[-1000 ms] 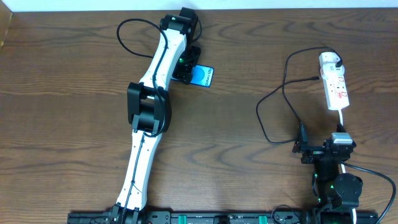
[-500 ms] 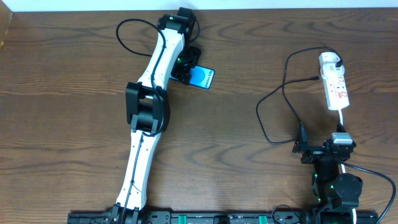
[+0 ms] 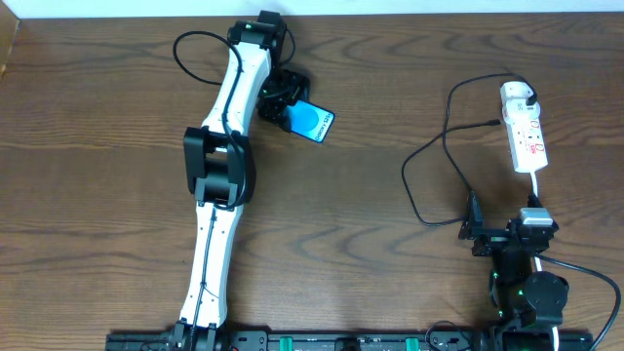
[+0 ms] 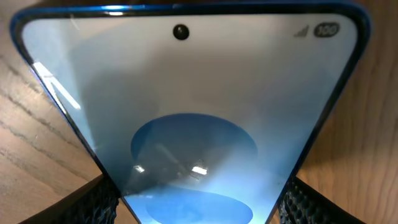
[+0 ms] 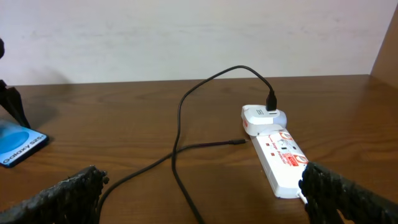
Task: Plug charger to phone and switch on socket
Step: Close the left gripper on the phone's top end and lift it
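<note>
The phone (image 3: 313, 121), blue-screened with black edges, lies at the far middle of the table; it fills the left wrist view (image 4: 199, 93). My left gripper (image 3: 283, 101) (image 4: 199, 208) is shut on the phone's far left part, a finger on each long edge. The white socket (image 3: 527, 137) (image 5: 281, 157) lies at the far right. The charger's white plug head (image 3: 518, 95) (image 5: 262, 117) sits in the socket's far end. Its black cable (image 3: 429, 200) (image 5: 180, 130) loops left, and the connector tip (image 3: 493, 124) (image 5: 240, 142) lies loose beside the socket. My right gripper (image 3: 499, 235) (image 5: 208, 199) is open and empty, near the cable loop.
The brown wooden table (image 3: 117, 175) has a white wall along its far edge. The socket's white cord (image 3: 537, 187) runs toward the right arm base. The phone also shows at the left edge of the right wrist view (image 5: 15, 148).
My left arm has swung left at the far end, and the phone in its gripper has turned with it to a steeper slant. The right arm, cable and socket have not moved.
</note>
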`<move>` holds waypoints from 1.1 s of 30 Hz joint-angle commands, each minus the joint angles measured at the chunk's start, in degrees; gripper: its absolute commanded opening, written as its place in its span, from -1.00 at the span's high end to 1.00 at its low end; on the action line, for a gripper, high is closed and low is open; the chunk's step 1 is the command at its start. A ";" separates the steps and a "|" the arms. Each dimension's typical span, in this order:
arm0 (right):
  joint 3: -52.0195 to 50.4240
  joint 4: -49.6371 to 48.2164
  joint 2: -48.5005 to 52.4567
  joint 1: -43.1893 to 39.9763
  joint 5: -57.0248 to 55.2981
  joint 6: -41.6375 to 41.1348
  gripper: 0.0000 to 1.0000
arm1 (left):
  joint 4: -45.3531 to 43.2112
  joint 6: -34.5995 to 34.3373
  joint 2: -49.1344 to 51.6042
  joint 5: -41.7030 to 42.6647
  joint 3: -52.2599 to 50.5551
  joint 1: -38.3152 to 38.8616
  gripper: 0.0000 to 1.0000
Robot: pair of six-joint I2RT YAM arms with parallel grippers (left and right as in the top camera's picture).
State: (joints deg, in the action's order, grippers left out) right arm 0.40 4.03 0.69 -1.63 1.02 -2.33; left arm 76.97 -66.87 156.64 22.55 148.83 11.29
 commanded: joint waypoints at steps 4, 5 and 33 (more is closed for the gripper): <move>-0.09 0.26 -0.31 0.46 -0.46 -0.37 -0.99 | 0.44 6.16 -2.47 1.44 -0.85 -0.20 -0.15; -0.09 0.26 -0.31 0.46 -0.46 -0.37 -0.98 | 0.39 6.82 -2.89 1.42 -0.85 -0.24 -0.15; -0.09 0.26 -0.31 0.46 -0.46 -0.37 -0.99 | 7.72 20.39 -27.47 -0.90 -0.85 -0.22 -0.15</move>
State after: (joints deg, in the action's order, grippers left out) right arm 0.40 4.03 0.69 -1.61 1.02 -2.33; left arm 84.03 -49.47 135.44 21.50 147.65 11.25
